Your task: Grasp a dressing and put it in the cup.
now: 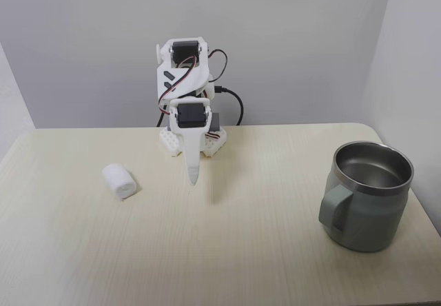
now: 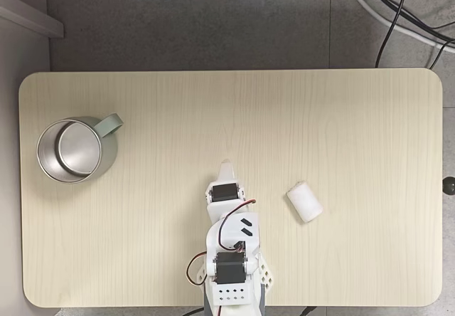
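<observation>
Waiting at the start, you are hanging the gripper [image 1: 191, 180] over bare table [image 2: 341, 117], fingers together and empty. Nearest it, the dressing [image 1: 119, 180] is lying untouched; the cup [image 1: 365, 197] is standing well beyond, opposite. Next, open and reach for the dressing.

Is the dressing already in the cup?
No. In the top-down fixed view the dressing lies on the table, far from the empty cup.

white dressing [image 1: 119, 180] lying, cup [image 1: 366, 197] upright
</observation>
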